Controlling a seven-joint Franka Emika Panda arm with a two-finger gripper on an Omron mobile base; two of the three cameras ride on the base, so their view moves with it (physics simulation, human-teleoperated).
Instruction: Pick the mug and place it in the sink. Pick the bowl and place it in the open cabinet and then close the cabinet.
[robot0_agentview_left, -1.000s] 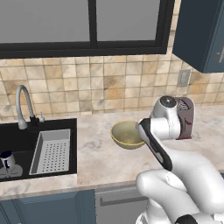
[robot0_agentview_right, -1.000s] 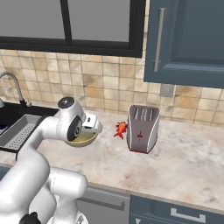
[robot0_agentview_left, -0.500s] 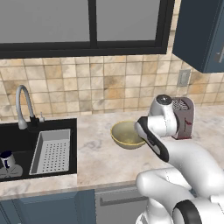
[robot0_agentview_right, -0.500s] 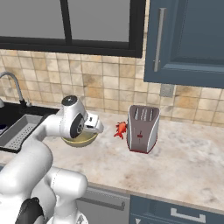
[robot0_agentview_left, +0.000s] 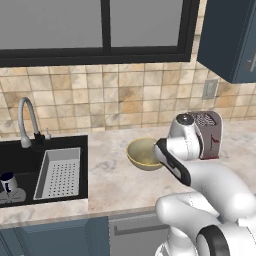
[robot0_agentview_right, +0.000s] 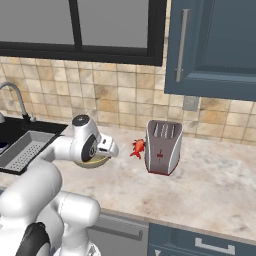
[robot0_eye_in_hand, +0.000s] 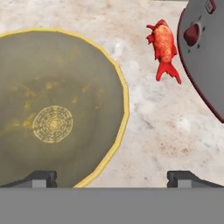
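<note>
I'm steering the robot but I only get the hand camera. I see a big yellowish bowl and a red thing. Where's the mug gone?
Observer: The mug is already down in the black sink, at the far left of the counter.
Operator: What's the grey thing on my right edge?
Observer: That's a silver toaster standing upright; the red thing lies beside it, on the bowl's side.
Operator: Is my gripper grabbing the bowl?
Observer: No. The gripper is open above the bowl, which sits on the counter.
Operator: Where does the bowl go?
Observer: Into the blue wall cabinet, above the toaster.
</note>
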